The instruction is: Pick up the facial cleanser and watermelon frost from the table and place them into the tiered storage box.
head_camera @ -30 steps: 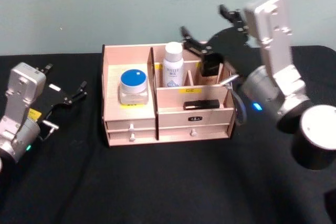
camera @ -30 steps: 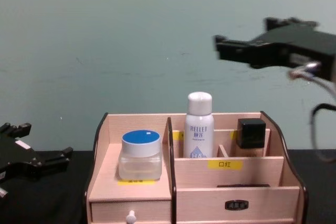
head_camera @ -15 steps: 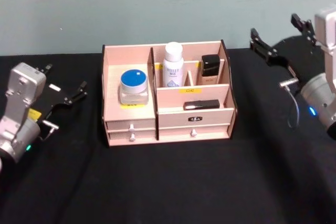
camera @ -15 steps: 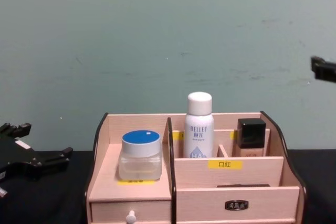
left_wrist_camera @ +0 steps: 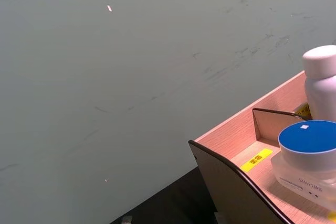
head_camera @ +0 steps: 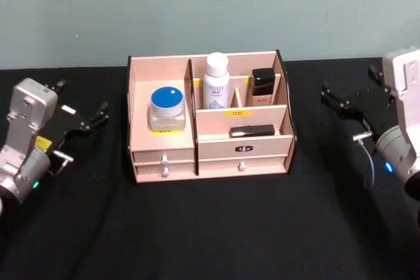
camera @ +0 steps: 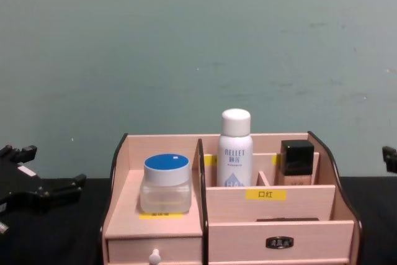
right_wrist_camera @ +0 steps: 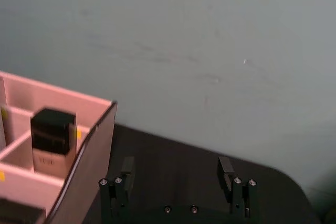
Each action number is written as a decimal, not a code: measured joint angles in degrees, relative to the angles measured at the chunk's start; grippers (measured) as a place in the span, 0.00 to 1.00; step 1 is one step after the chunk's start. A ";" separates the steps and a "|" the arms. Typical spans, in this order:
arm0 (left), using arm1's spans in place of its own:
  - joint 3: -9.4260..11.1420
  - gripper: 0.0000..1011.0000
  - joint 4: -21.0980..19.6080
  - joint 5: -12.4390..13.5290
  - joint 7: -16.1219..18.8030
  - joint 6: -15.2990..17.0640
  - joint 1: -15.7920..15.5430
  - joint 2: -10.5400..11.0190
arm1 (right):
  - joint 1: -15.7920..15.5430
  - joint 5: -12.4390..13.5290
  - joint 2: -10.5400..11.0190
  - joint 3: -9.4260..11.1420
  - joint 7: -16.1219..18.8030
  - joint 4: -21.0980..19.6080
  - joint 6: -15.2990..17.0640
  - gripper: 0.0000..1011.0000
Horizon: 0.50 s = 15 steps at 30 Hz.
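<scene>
**Onlooker:** The right gripper (head_camera: 354, 100) hangs over the black table (head_camera: 210, 227) to the right of the tiered storage box (head_camera: 209, 117), fingers spread apart and holding nothing. Its wrist view shows the two black fingers (right_wrist_camera: 127, 167) wide apart with bare tabletop between them, beside the box's dark-edged side wall.

**Colleague:** And the other arm?

**Onlooker:** The left gripper (head_camera: 82, 111) sits low on the left of the table, well clear of the box, also spread and empty.

**Colleague:** So which step is this?

**Onlooker:** By my reading, the placing is finished. Both arms stand back, and I see nothing lying loose on the cloth. The next move looks like little more than settling the arms to rest, keeping the right one clear of that side wall.

**Colleague:** Where did the goods end up?

**Onlooker:** A white bottle (head_camera: 216, 81) with a rounded cap and blue lettering stands upright in the back middle compartment; I take it for the facial cleanser. A clear jar (head_camera: 167, 109) with a blue lid sits on the left platform above a yellow label. A small black-capped bottle (head_camera: 262, 87) stands in the back right slot. A dark flat item (head_camera: 252, 131) lies in the front tier over the drawers. Which of these is the watermelon frost, I cannot tell.

**Colleague:** The box itself?

**Onlooker:** Light wood, stepped tiers, three drawers shut at the front.
</scene>
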 joint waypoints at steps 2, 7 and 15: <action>0.00 1.00 0.00 0.00 0.00 0.00 0.00 0.00 | -0.02 -0.04 0.00 -0.01 0.02 0.07 0.04 0.99; 0.00 1.00 0.00 0.00 0.00 0.00 0.00 0.00 | -0.01 -0.04 0.04 -0.01 0.05 -0.25 0.04 0.99; 0.00 1.00 0.00 0.00 0.00 0.00 0.00 0.00 | 0.02 0.01 0.07 0.01 0.09 -0.58 0.06 0.99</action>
